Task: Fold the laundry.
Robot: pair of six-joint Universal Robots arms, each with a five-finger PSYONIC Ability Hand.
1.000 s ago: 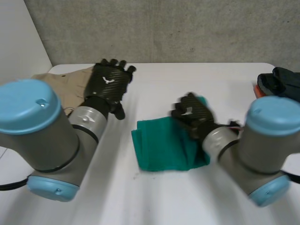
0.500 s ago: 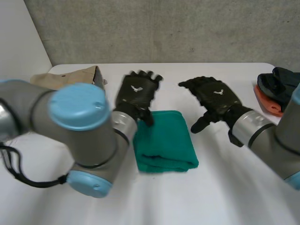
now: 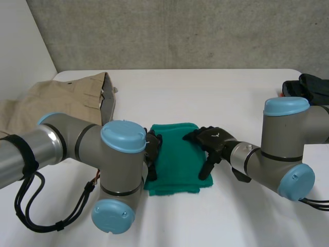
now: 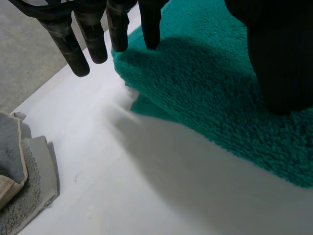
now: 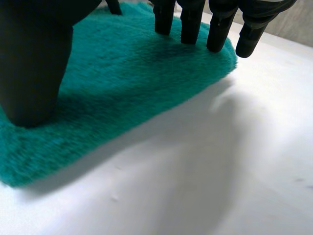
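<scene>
A folded green towel [image 3: 175, 157] lies in the middle of the white table [image 3: 221, 98]. My left hand [image 3: 152, 147] rests open on the towel's left edge, half hidden behind my own arm. In the left wrist view its straight fingers [image 4: 93, 34] reach past the towel [image 4: 205, 98] edge and the thumb presses the pile. My right hand [image 3: 212, 142] lies open on the towel's right side. In the right wrist view the fingertips [image 5: 190, 22] sit near the towel [image 5: 137, 73] corner, with the thumb planted on the cloth.
Beige trousers [image 3: 67, 98] lie at the back left; a beige and grey cloth edge [image 4: 19, 186] lies beside my left hand. Dark garments [image 3: 308, 87] over something orange sit at the far right edge. A grey wall runs behind the table.
Both hands have come down onto the towel's two sides. The left arm swung in from over the beige trousers; the right hand's fingers have straightened.
</scene>
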